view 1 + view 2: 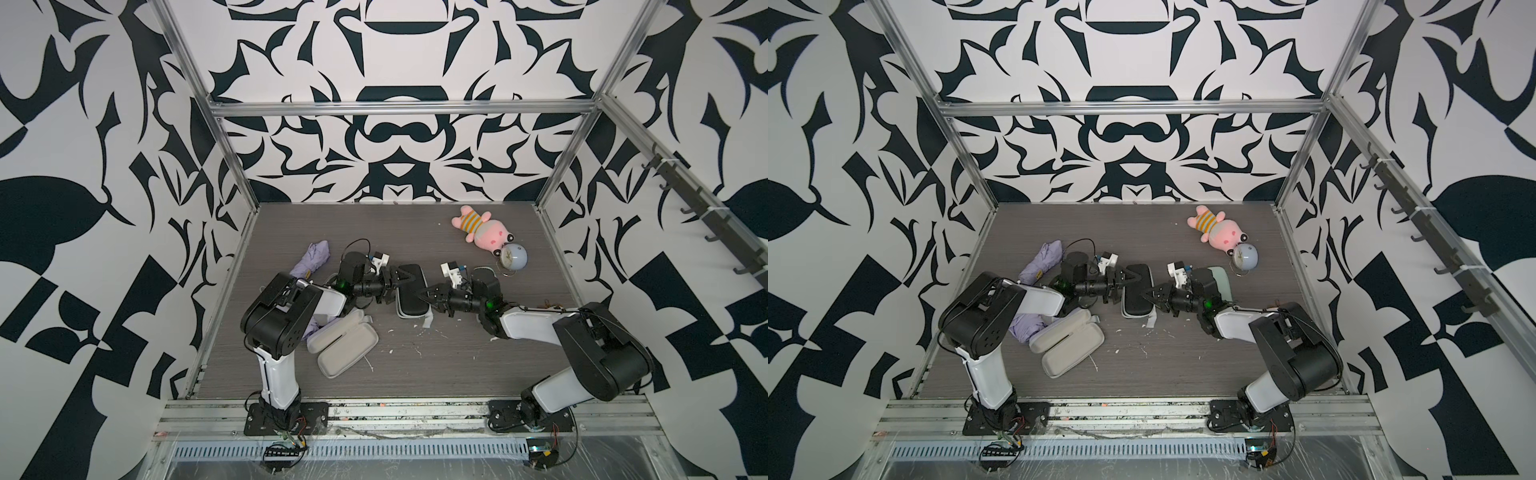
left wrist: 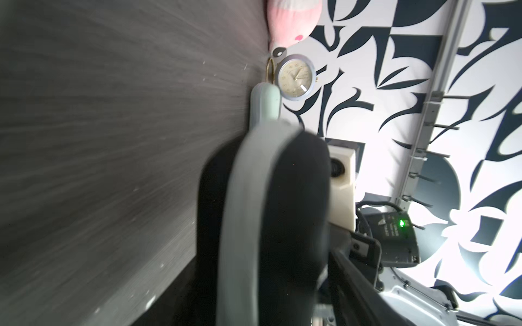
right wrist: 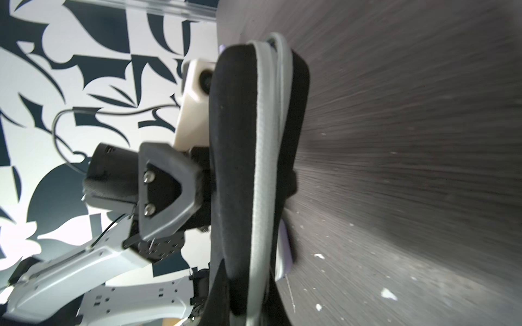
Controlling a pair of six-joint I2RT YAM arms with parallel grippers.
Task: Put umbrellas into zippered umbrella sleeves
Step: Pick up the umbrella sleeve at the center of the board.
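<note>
Black sleeve is held up above the table right between the two tools. In both top views the left gripper reaches across one long side of it and the right gripper meets the opposite edge, tip against the seam.

The right wrist view adds what the top views cannot. The sleeve's two black shells sit close together with a grey zip band between them, and one triangular finger of the left gripper is pressed on the upper shell. Its partner is hidden behind the sleeve, so whether that tool is grasping or merely resting there cannot be told. The right gripper is clenched tight; it pinches the sleeve.

The left wrist view, blurred up close, shows a mint green sleeve beyond the right gripper, with the face of a clock and a plush toy past it. Behind the left gripper's wrist lies a lilac umbrella, and beside that arm an open sleeve shows its grey lining.
</note>
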